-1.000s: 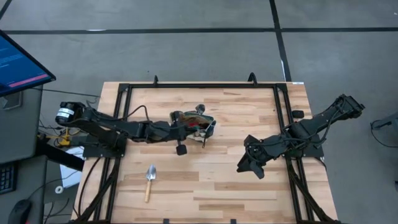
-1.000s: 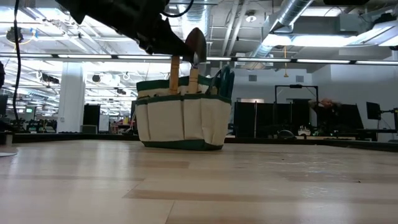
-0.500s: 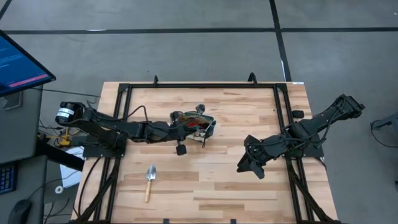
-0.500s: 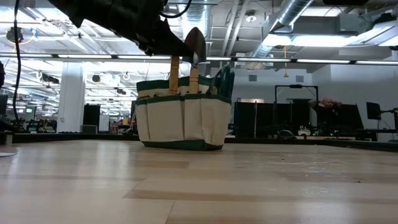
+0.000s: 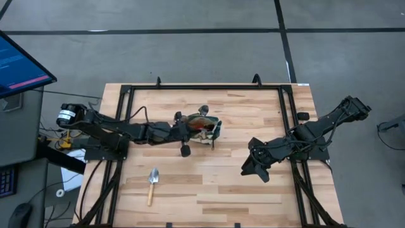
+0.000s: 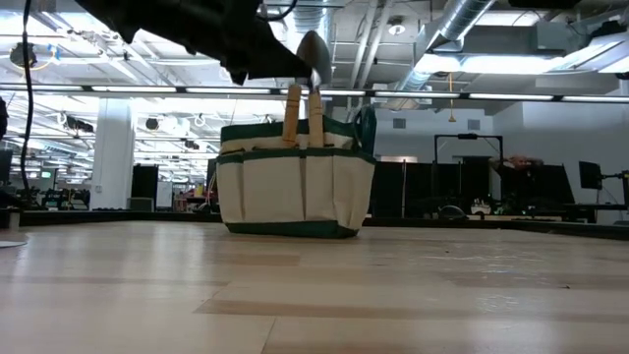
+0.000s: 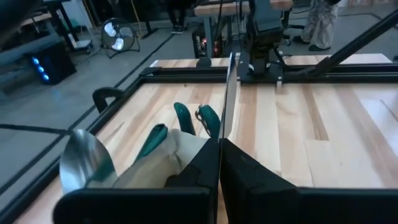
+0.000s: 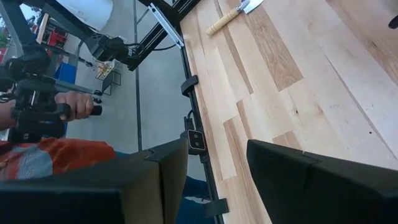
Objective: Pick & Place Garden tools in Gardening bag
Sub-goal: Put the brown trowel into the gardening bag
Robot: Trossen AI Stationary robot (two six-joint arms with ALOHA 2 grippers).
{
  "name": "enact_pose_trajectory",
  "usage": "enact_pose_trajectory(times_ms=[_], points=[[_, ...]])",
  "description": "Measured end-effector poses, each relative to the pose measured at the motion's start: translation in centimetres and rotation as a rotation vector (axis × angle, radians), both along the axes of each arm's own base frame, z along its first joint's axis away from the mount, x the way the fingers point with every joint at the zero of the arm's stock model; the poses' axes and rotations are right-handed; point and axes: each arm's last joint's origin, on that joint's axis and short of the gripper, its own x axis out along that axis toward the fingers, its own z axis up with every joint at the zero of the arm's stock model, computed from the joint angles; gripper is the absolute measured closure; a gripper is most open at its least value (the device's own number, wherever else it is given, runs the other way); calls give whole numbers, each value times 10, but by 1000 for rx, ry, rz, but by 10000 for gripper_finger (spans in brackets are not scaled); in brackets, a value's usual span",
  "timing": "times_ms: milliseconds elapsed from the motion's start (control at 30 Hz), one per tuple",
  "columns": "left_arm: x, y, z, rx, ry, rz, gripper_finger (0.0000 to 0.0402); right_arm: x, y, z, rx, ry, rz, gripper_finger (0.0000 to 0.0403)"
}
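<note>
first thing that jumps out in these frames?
The left pincer over the gardening bag at the table's middle, shut on a trowel blade, handles poking up out of the bag. Next, the lone trowel lying flat near the table's front left. The right pincer waits open at the right side, holding nothing.

Change since the preceding frames: the left gripper [image 5: 187, 130], clamped on a trowel blade [image 6: 314, 57], has shifted toward frame right in the low view; the gardening bag [image 6: 295, 183] moved rightward with it, its trowel handles [image 6: 292, 116] likewise displaced.
</note>
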Motion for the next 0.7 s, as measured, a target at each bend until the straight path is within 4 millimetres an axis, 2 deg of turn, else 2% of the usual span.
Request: enact_pose_trajectory(times_ms=[200,367,700], points=[[2,0,-4,-8,19,3,396,0,0,0,-6,-2,4,244],[3,9,-4,-12,23,27,398,0,0,0,-5,-2,4,244],[2,29,-1,-70,9,-92,397,0,0,0,2,-1,-1,244]])
